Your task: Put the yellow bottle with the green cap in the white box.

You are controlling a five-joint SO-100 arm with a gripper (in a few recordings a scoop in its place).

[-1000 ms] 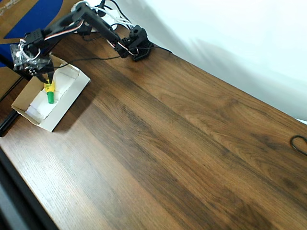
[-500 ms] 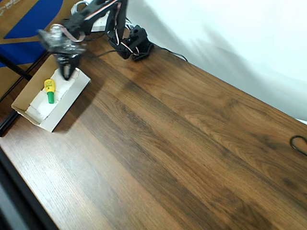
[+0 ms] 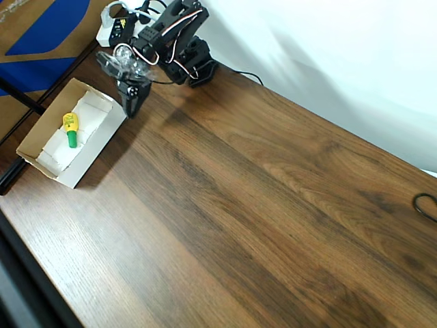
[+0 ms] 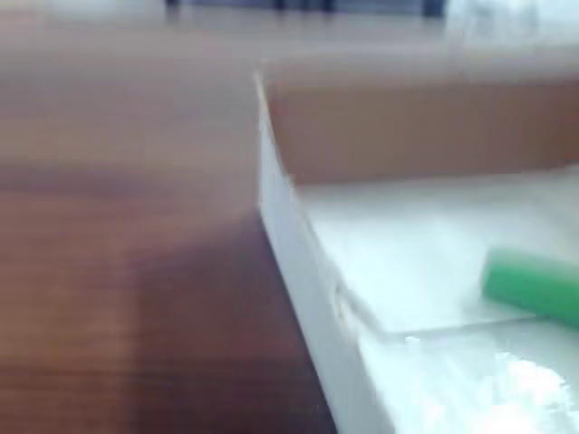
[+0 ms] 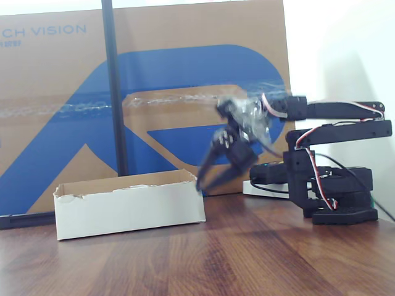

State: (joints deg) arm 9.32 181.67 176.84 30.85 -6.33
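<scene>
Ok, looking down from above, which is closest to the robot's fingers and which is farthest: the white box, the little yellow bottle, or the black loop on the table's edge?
From the gripper in the overhead view:
1. The white box, just left of the fingers.
2. The yellow bottle with the green cap, farther left, lying inside the box.
3. The black loop, far off at the right edge.

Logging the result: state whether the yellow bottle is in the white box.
In: the yellow bottle lies on its side on the white box's padding.
</scene>
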